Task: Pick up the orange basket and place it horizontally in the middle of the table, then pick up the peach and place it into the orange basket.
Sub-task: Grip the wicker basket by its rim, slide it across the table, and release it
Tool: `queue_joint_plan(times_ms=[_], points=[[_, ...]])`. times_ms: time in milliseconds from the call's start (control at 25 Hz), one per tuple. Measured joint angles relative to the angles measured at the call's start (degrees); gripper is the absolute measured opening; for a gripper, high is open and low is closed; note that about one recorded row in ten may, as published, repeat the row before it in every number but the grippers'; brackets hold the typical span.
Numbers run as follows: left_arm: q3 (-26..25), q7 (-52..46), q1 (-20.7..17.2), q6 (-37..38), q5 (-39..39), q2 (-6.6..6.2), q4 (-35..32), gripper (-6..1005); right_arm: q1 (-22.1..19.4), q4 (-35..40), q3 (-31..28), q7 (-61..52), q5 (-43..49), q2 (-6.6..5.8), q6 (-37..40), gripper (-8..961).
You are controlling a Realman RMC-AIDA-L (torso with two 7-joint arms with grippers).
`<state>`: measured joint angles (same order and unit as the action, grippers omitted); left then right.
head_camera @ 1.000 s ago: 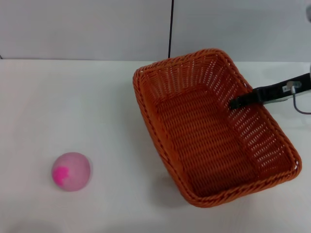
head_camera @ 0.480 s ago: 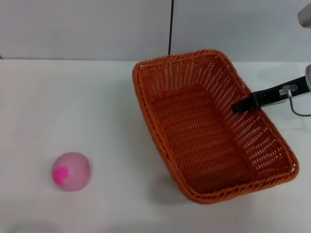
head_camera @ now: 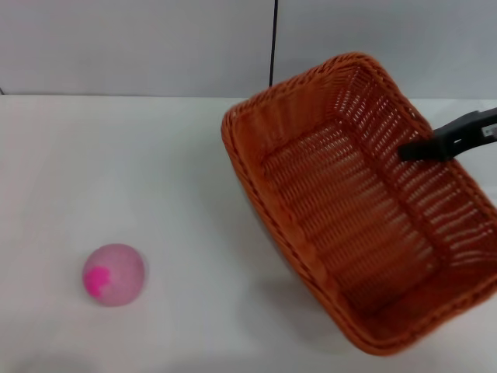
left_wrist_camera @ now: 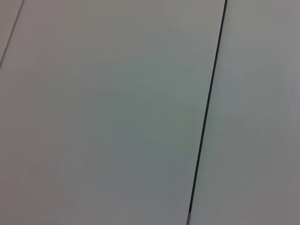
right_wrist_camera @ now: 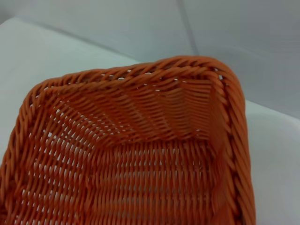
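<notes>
The right hand [head_camera: 423, 148] grips the orange basket's [head_camera: 357, 217] right wall, holding it tilted above the counter's [head_camera: 155, 179] right side. The peach [head_camera: 114, 273] lies near the front-left corner. Level it, turn it crosswise, then lower it centrally.

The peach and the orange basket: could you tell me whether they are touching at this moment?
Apart. The head view shows the peach lying alone on the table, with a wide stretch of bare tabletop between it and the orange basket.
</notes>
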<state>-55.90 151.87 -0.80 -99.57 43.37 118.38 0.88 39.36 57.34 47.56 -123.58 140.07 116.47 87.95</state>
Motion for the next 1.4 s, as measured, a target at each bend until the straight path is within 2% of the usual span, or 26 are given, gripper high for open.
queue_joint_plan(times_ms=[120,160,200,240,280,440,480,520,600,720,800,840,920,960,1000,1120,1200,1400], points=[[0.1,0.0,-0.2,-1.1,-0.2,0.0,-0.1,793,0.0,2.5,0.0,6.1,0.0,-1.22,3.3,126],[0.1,0.0,-0.2,-1.1,-0.2,0.0,-0.1,793,0.0,2.5,0.0,6.1,0.0,-1.22,3.3,126],[0.2,0.0,-0.2,-1.3,-0.3,0.01,0.0,793,0.2,3.5,0.4,10.6,0.4,-2.09,5.4,126],[0.2,0.0,-0.2,-1.3,-0.3,0.01,0.0,792,0.2,3.5,0.4,10.6,0.4,-2.09,5.4,126],[0.4,0.0,-0.3,-1.9,-0.3,0.15,0.3,792,0.5,4.5,0.7,15.4,0.6,-3.01,6.7,126],[2.3,0.0,-0.5,-2.7,-0.4,0.23,0.6,791,0.7,6.1,0.7,20.7,0.6,-3.75,6.1,126],[4.5,0.0,-0.5,-3.2,-0.4,0.24,0.7,791,0.8,6.6,0.7,22.4,0.6,-3.82,5.3,126],[4.5,0.0,-0.5,-3.2,-0.4,0.24,0.7,791,0.8,7.1,0.7,24.2,0.6,-3.8,4.3,126],[8.4,0.1,-0.5,-4.2,-0.4,0.26,0.8,790,1.4,7.1,0.8,28.8,0.5,-3.2,0.9,126],[10.6,0.2,-0.5,-4.9,-0.4,0.27,0.8,790,2.2,5.6,0.8,31.7,0.2,-2.83,-1.2,126],[13.7,0.3,-0.6,-6.4,-0.4,0.27,0.8,789,4.4,1.3,0.8,36.6,-0.2,-2.22,-4.1,127],[13.7,0.3,-0.6,-6.4,-0.4,0.27,0.8,789,4.4,1.3,0.8,36.6,-0.2,-2.22,-4.1,127],[15.0,0.1,-1.0,-7.2,-0.4,0.29,1.0,789,6.8,-3.2,1.2,42.5,0.0,-1.1,-7.0,127],[15.0,0.1,-1.0,-7.2,-0.4,0.29,1.0,789,6.8,-3.2,1.2,42.5,0.0,-1.1,-7.0,127],[15.6,0.0,-1.4,-7.6,-0.5,0.3,1.7,788,7.9,-4.9,2.5,45.2,0.3,-0.3,-9.4,127],[15.9,0.0,-1.8,-7.9,-0.7,0.27,2.5,788,8.2,-5.4,5.4,46.6,0.2,0.2,-11.9,127],[16.1,0.0,-2.1,-8.1,-1.0,0.24,2.8,787,9.3,-7.3,9.7,48.0,-0.1,0.45,-14.6,127],[17.1,0.0,-2.2,-8.2,-1.1,0.26,2.8,786,11.8,-10.8,14.4,49.2,-0.5,0.51,-16.1,127]])
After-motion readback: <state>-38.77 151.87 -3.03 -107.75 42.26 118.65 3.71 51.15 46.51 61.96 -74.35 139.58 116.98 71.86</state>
